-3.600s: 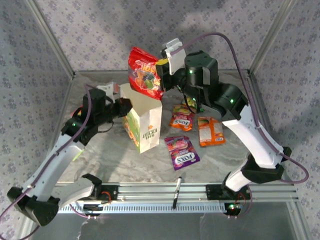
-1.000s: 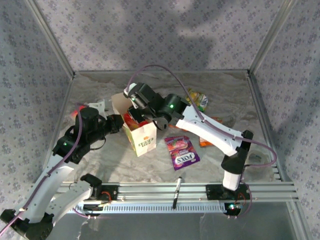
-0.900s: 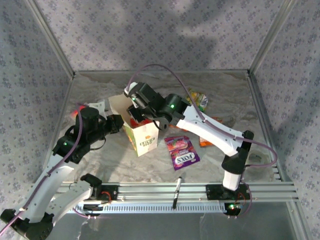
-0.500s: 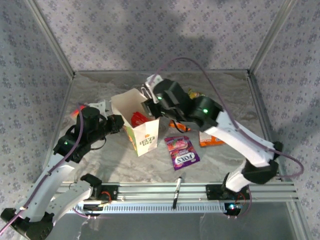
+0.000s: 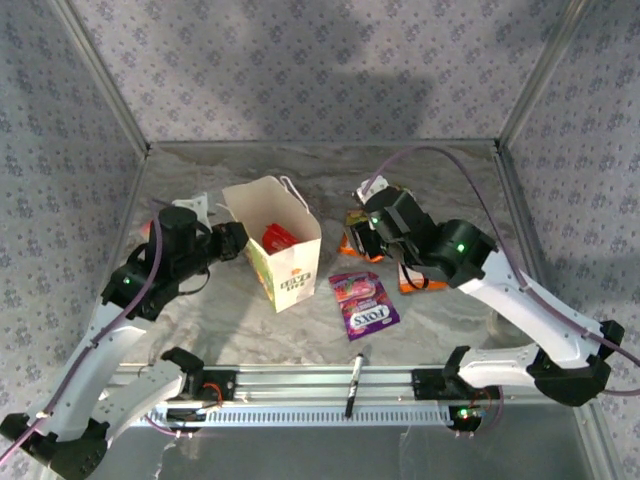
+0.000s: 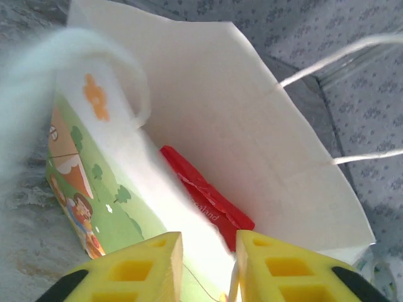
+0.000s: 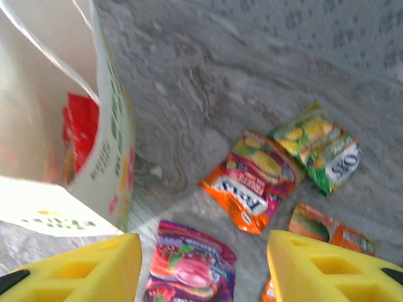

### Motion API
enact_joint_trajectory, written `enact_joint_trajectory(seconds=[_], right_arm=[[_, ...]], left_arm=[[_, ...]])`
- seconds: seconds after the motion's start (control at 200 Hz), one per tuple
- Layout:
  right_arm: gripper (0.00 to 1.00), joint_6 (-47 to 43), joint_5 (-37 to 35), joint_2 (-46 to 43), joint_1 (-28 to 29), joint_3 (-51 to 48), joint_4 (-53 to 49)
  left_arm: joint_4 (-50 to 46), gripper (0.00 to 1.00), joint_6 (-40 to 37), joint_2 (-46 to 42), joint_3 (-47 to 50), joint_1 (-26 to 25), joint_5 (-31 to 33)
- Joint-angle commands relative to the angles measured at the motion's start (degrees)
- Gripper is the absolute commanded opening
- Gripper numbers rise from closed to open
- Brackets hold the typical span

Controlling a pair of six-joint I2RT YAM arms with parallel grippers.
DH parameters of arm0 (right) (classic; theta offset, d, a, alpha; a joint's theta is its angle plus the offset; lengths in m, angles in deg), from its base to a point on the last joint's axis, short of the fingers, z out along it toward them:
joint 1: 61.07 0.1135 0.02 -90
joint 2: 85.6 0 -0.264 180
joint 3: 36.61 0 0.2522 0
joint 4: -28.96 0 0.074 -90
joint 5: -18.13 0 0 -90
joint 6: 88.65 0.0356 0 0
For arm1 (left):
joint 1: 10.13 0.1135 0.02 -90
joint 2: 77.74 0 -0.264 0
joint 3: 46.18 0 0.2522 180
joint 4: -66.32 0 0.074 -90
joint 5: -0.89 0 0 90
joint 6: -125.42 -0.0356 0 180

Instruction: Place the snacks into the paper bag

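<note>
Inside the paper bag [image 6: 252,126] we see a red packet [image 6: 208,198]; left gripper [image 6: 209,242], slightly parted, straddles its rim. Right gripper [image 7: 203,242] gapes empty above the purple packet [image 7: 189,270].

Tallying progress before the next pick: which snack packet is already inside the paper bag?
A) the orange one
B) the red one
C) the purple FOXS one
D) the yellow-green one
B: the red packet sits inside the paper bag, while the purple FOXS packet, the orange packet and the yellow-green packet lie out on the table.
</note>
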Motion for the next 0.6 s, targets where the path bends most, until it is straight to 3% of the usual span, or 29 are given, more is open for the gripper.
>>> enact_joint_trajectory(seconds=[0.0, 0.595], right_arm=[[0.57, 3.2, 2.9, -3.2, -2.8, -3.0, 0.7], [0.54, 3.3, 7.7, -4.0, -7.2, -9.3, 3.1]], left_arm=[[-1.4, 0.31, -0.4, 0.3, -2.8, 0.0, 1.5], [0.9, 0.33, 1.3, 4.3, -7.0, 0.3, 0.6]])
